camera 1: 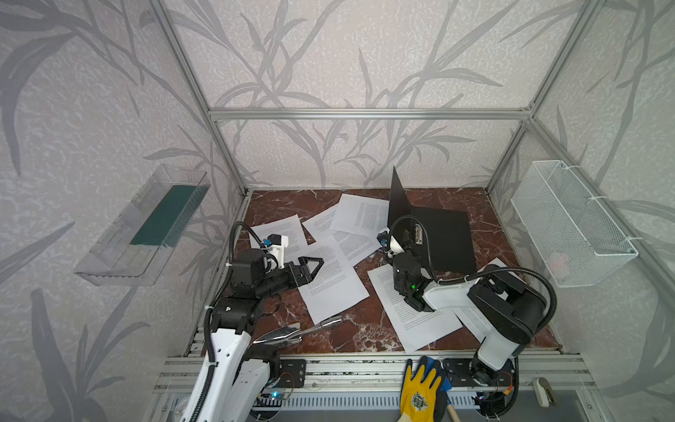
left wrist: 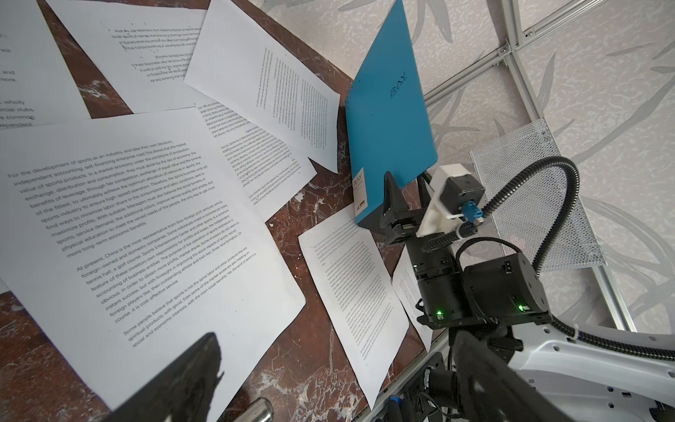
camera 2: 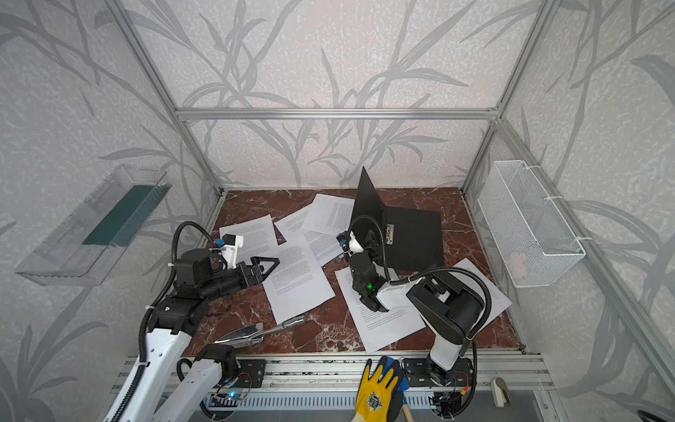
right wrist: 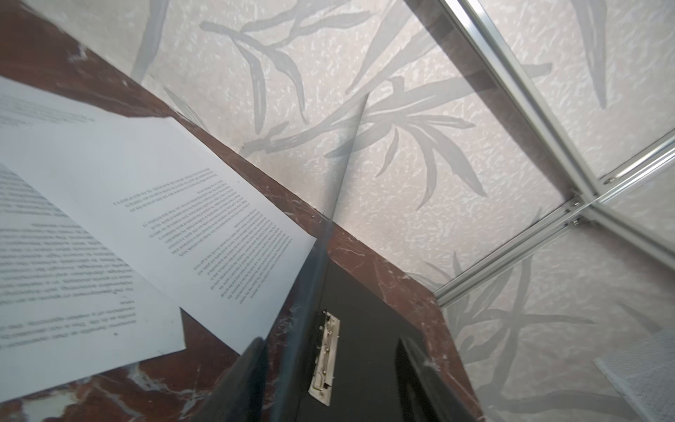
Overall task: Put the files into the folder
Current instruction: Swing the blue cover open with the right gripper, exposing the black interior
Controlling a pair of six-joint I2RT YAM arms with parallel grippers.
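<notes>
As its jaws gape, right hand (left wrist: pixel 404 179) straddles folder (left wrist: pixel 391 109).

Place: a lab-like robot test cell.
Frame: aluminium bars (camera 1: pixel 365 114) boxing a marble-patterned table (camera 1: pixel 328 339).
Walls: leaf-patterned panels (camera 1: pixel 328 54) left, right and far.
Mounting: left arm (camera 1: pixel 226 350) and right arm (camera 1: pixel 445 296) bolted to a slotted near rail (camera 1: pixel 365 369).

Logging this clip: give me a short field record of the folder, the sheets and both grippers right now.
folder: open on the marble table, one half flat, black side up; upright cover blue outside
files: about seven sheets loose on the table, none in the folder
left gripper: open, empty, over a sheet
right gripper: open, jaws either side of the upright cover's lower edge
other items: metal trowel on the table; yellow glove on the front rail
</notes>
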